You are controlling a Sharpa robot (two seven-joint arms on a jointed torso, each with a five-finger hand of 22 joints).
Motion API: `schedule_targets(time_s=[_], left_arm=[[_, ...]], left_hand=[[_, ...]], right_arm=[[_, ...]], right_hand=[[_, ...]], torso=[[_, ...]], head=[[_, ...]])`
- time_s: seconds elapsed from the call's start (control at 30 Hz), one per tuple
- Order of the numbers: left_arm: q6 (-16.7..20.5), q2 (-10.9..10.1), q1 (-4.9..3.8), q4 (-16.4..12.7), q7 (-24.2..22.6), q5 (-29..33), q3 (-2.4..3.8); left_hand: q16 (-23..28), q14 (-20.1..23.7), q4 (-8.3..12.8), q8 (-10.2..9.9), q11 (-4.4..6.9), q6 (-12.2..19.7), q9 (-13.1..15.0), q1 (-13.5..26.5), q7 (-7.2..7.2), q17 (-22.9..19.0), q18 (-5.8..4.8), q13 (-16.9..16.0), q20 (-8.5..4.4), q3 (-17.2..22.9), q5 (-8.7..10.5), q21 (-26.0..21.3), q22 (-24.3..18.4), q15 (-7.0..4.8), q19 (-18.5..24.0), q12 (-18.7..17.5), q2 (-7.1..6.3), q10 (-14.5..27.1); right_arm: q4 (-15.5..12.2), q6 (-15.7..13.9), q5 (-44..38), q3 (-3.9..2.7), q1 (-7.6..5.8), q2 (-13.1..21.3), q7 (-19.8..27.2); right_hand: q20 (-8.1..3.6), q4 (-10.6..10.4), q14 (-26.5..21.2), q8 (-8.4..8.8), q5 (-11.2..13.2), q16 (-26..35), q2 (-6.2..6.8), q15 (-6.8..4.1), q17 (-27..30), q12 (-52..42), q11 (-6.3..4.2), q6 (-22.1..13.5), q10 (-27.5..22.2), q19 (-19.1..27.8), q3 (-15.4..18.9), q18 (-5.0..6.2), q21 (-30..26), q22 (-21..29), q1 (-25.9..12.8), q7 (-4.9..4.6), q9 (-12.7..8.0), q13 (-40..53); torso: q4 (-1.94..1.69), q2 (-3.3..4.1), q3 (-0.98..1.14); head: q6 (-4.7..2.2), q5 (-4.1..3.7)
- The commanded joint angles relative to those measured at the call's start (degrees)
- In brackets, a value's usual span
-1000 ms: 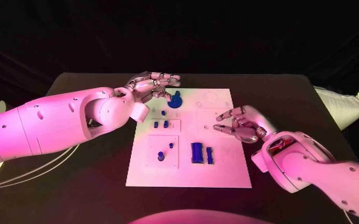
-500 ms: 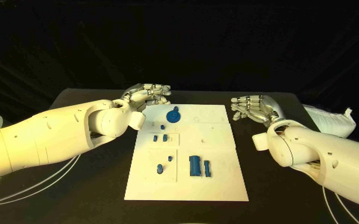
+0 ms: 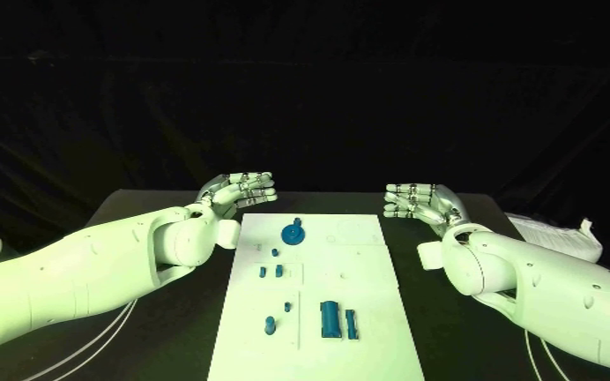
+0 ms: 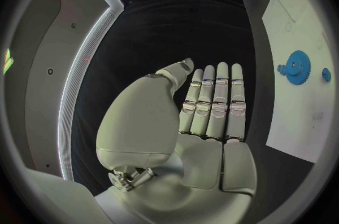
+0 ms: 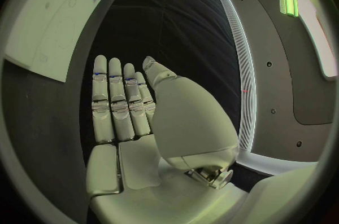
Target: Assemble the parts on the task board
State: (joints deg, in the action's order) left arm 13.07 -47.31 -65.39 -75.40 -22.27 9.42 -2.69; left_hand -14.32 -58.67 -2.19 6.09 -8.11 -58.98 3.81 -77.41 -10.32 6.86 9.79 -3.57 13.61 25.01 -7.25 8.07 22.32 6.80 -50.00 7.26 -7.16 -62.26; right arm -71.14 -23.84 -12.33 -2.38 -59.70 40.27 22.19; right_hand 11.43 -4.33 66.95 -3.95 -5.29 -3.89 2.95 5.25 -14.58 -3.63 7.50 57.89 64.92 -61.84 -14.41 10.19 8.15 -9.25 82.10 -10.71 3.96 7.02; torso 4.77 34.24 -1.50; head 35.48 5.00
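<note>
black table (image 3: 152,209) under a dark backdrop, white board (image 3: 343,310) lying flat in the middle of it. i see the left hand (image 3: 236,190) raised off the board's far left corner, fingers straight and side by side, palm bare, holding nothing. right hand (image 3: 416,199) mirrors it off the far right corner, fingers likewise extended, nothing in it. both hands clear of the board, not touching any part. on the board: a blue gear (image 3: 293,235) near the far edge with a smaller round piece on its far rim; two small pegs (image 3: 271,271) side by side at mid-board; an oval piece (image 3: 270,324) and a dot beside it nearer me; a tall block (image 3: 331,319) with a thin strip (image 3: 353,324) just beside it. left wrist view shows the gear (image 4: 297,67) on the board beside the flat fingers (image 4: 221,100).
</note>
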Motion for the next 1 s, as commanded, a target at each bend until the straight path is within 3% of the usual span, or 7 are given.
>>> schedule_targets(time_s=[0.03,0.5,0.57,0.6,0.73,0.77,1.0], left_arm=[[0.1,0.0,0.01,0.0,0.0,0.0,0.00],[14.7,1.2,2.48,-6.9,-3.6,-4.5,1.27],[18.3,1.5,3.09,-8.6,-4.4,-5.6,1.59],[20.0,1.7,3.37,-9.4,-4.8,-6.1,1.73],[25.9,2.2,4.37,-12.2,-6.3,-7.9,2.25],[27.0,2.3,4.55,-12.6,-6.5,-8.2,2.34],[30.9,2.6,5.21,-14.5,-7.5,-9.4,2.68]], left_hand=[[4.6,17.7,2.2,-1.9,2.35,17.8,-3.8,23.3,3.08,-2.2,-2.94,3.6,-4.09,-7.6,2.18,-2.6,-7.0,-1.97,15.3,-2.4,2.15,18.8],[9.0,35.8,2.2,-6.1,8.11,36.0,-3.8,47.1,6.12,-6.9,-4.80,3.6,-8.29,-15.4,7.25,-8.1,-13.8,-6.80,30.6,-7.3,7.16,38.0],[9.4,37.3,2.2,-6.1,8.11,37.5,-3.8,49.0,10.32,-6.9,-5.15,3.6,-8.63,-16.0,7.25,-8.1,-14.4,-6.80,31.9,-7.3,7.16,39.6],[9.6,38.1,2.2,-6.1,8.11,38.3,-3.8,50.2,10.32,-6.9,-5.40,3.6,-8.84,-16.3,7.25,-8.1,-14.7,-6.80,32.6,-7.3,7.16,40.4],[14.3,41.6,2.2,-6.1,8.11,41.8,-3.8,54.8,10.32,-6.9,-5.74,3.6,-13.61,-17.8,7.25,-8.1,-16.0,-6.80,35.6,-7.3,7.16,44.2],[14.3,42.0,2.2,-6.1,8.11,42.3,-3.8,55.4,10.32,-6.9,-9.79,3.6,-13.61,-18.0,7.25,-8.1,-16.1,-6.80,35.9,-7.3,7.16,44.7],[14.3,46.0,2.2,-6.1,8.11,46.3,-3.8,60.7,10.32,-6.9,-9.79,3.6,-13.61,-19.7,7.25,-8.1,-17.6,-6.80,39.2,-7.3,7.16,48.8]], right_arm=[[-0.1,-0.1,0.0,0.01,0.00,0.0,0.0],[-12.9,-13.9,8.4,1.63,-0.31,3.0,5.2],[-14.9,-16.1,9.8,1.89,-0.36,3.5,6.0],[-15.8,-17.0,10.4,2.00,-0.38,3.7,6.4],[-18.3,-19.7,12.0,2.31,-0.44,4.3,7.4],[-18.6,-20.0,12.2,2.35,-0.45,4.4,7.5],[-18.8,-20.3,12.3,2.38,-0.46,4.4,7.6]], right_hand=[[-3.41,4.3,-20.1,3.95,5.3,3.9,-2.95,-5.25,4.7,3.6,-2.14,-17.6,-19.7,18.5,4.4,-3.06,-2.6,3.0,-25.1,3.18,-4.0,-2.3],[-6.95,4.3,-40.6,3.95,5.3,3.9,-2.95,-5.25,9.1,3.6,-7.50,-35.4,-39.5,37.5,8.8,-5.26,-8.1,9.2,-50.2,6.49,-4.0,-7.0],[-7.25,4.3,-42.3,3.95,5.3,3.9,-2.95,-5.25,9.5,3.6,-7.50,-36.8,-41.1,39.1,9.1,-5.26,-8.1,9.2,-52.3,10.71,-4.0,-7.0],[-11.43,4.3,-43.4,3.95,5.3,3.9,-2.95,-5.25,9.7,3.6,-7.50,-37.7,-42.1,40.0,9.3,-5.71,-8.1,9.2,-53.5,10.71,-4.0,-7.0],[-11.43,4.3,-47.3,3.95,5.3,3.9,-2.95,-5.25,10.5,3.6,-7.50,-41.1,-46.0,43.7,10.2,-5.88,-8.1,9.2,-58.3,10.71,-4.0,-7.0],[-11.43,4.3,-47.9,3.95,5.3,3.9,-2.95,-5.25,14.6,3.6,-7.50,-41.6,-46.5,44.2,10.3,-6.00,-8.1,9.2,-59.0,10.71,-4.0,-7.0],[-11.43,4.3,-52.5,3.95,5.3,3.9,-2.95,-5.25,14.6,3.6,-7.50,-45.5,-50.9,48.4,14.4,-10.19,-8.1,9.2,-64.5,10.71,-4.0,-7.0]], torso=[[-0.03,-0.01,-0.01],[-4.58,-2.94,1.44],[-4.76,-3.05,1.50],[-4.77,-3.06,1.50],[-4.77,-3.06,1.50],[-4.77,-3.06,1.50],[-4.77,-3.06,1.50]], head=[[0.08,-0.05],[-1.06,-4.81],[-1.10,-4.99],[-1.10,-5.00],[-1.10,-5.00],[-1.10,-5.00],[-1.10,-5.00]])
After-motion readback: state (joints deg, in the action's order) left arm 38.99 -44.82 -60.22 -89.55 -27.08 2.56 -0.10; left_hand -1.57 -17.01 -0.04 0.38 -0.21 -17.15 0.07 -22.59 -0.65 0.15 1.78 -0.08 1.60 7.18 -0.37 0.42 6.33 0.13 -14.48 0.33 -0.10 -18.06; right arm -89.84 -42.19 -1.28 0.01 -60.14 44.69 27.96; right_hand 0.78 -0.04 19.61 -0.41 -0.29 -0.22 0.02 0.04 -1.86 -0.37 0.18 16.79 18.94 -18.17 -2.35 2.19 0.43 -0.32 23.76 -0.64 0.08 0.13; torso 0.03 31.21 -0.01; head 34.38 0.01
